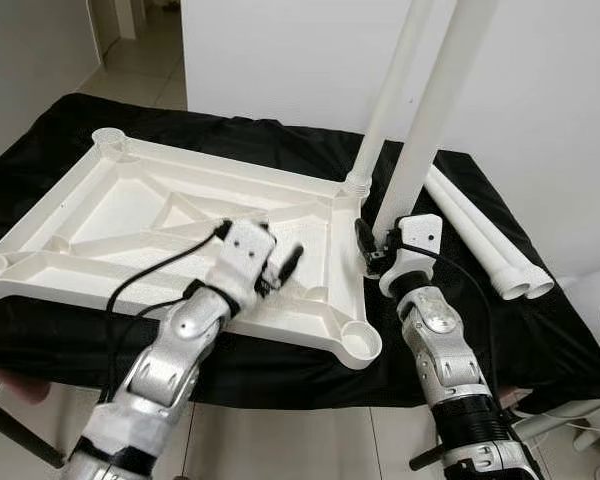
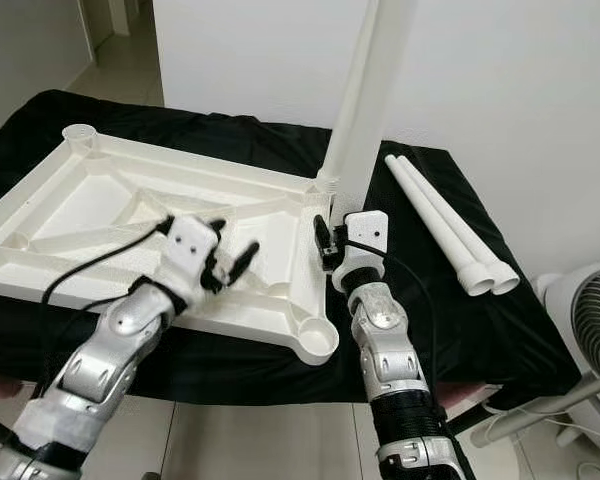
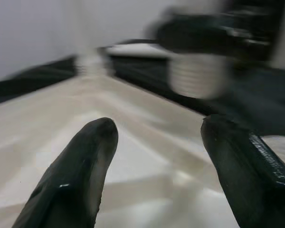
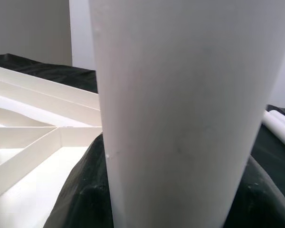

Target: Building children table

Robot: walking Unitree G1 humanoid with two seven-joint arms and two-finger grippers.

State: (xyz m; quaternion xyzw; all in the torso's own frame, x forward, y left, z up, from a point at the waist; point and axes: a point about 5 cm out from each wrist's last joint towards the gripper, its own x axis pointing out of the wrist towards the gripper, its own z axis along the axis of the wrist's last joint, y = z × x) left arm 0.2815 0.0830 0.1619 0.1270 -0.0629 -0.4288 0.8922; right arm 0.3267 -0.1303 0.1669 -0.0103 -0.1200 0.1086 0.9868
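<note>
A white plastic table top [image 1: 110,205] lies upside down on a black cloth, ribs facing up. One white leg [image 1: 392,90] stands upright in its far right corner socket [image 1: 357,183]. My right gripper [image 1: 378,250] is shut on a second white leg [image 1: 435,110], [image 4: 180,95], holding it upright just beside the table top's right edge. The near right corner socket [image 1: 361,343] is empty. My left gripper [image 1: 285,268], [image 3: 156,133] hovers open over the ribbed underside, a little left of the held leg, with nothing between its fingers.
Two more white legs [image 1: 485,235] lie side by side on the black cloth [image 1: 460,320] to the right. A white fan [image 2: 592,315] stands on the floor at the far right. A white wall rises right behind the work surface.
</note>
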